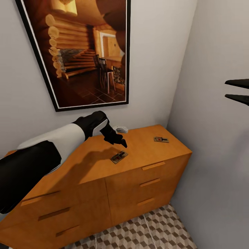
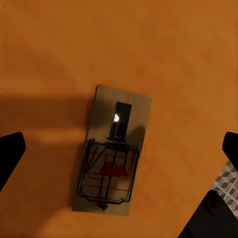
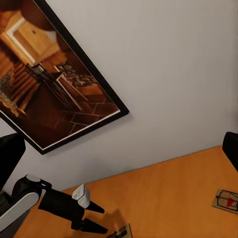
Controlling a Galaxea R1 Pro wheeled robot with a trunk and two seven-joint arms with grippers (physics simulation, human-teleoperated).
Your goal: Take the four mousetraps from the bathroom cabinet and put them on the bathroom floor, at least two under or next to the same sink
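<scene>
Item: mousetrap on cabinet top, directly below my left gripper, fingers spread apart, not touching; right gripper raised (parted, empty).

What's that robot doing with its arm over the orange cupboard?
The robot's left gripper hangs open just above a mousetrap that lies flat on top of the wooden cabinet. It is not touching the trap. A second mousetrap lies farther along the top, near the corner by the wall. The right gripper is open too, up in the air beside the wall and holding nothing. No trap is on the tiled floor that shows in front of the cabinet.
</scene>
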